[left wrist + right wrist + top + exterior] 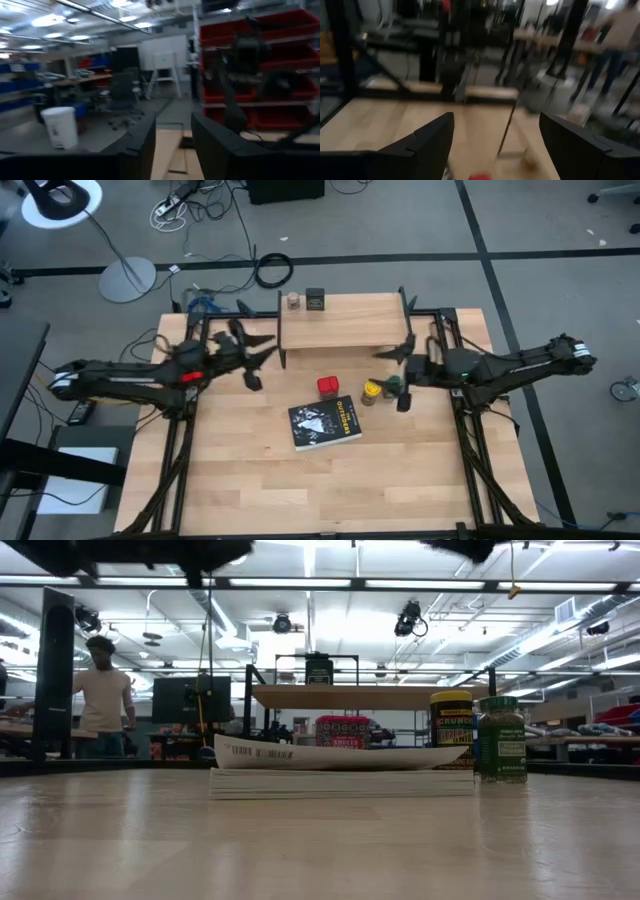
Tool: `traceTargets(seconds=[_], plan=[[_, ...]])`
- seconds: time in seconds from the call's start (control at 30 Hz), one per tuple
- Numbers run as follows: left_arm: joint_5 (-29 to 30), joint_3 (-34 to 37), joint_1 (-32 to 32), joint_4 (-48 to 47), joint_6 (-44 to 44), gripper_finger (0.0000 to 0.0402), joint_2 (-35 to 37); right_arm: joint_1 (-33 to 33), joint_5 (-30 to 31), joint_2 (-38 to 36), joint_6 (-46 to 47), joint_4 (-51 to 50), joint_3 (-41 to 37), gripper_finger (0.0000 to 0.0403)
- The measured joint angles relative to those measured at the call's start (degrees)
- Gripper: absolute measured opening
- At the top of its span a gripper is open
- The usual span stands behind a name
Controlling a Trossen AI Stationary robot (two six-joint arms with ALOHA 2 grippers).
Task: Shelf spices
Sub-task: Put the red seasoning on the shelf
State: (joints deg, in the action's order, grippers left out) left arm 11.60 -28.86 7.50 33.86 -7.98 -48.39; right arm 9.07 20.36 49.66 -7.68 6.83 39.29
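Observation:
The shelf (345, 325) stands at the table's far side. A pale little jar (293, 301) and a dark tin (316, 300) stand on its far edge. On the tabletop in front of it stand a red tin (328, 387), a yellow-topped jar (372, 392) and a green-topped jar (393, 387). My left gripper (173, 150) hovers open by the shelf's left end, high above the table, with nothing between its fingers. My right gripper (495, 145) hovers open by the shelf's right end, above the green-topped jar, also holding nothing.
A flat black book (324, 423) lies on the table in front of the three spices. Black frame rails (175, 450) run along the table's left and right sides. In the low view a person (103, 700) stands in the room far behind the table.

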Motion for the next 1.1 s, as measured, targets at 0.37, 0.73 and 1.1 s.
traceTargets(seconds=[0.37, 0.73, 1.1], plan=[[14.8, 0.0, -5.2, -20.6, -2.4, 0.0118, 19.7, -8.4, -8.4, 15.9, 3.9, -10.6, 7.5, 0.0293], [15.3, 0.0, -5.5, -25.3, -1.7, 0.0118, 20.7, -11.6, -18.2, 40.3, -5.9, -37.3, 30.8, 0.0293], [12.6, 0.0, -5.5, -26.0, -3.3, 0.0117, 20.7, -14.3, -23.1, 54.5, -9.4, -43.7, 41.8, 0.0293]])
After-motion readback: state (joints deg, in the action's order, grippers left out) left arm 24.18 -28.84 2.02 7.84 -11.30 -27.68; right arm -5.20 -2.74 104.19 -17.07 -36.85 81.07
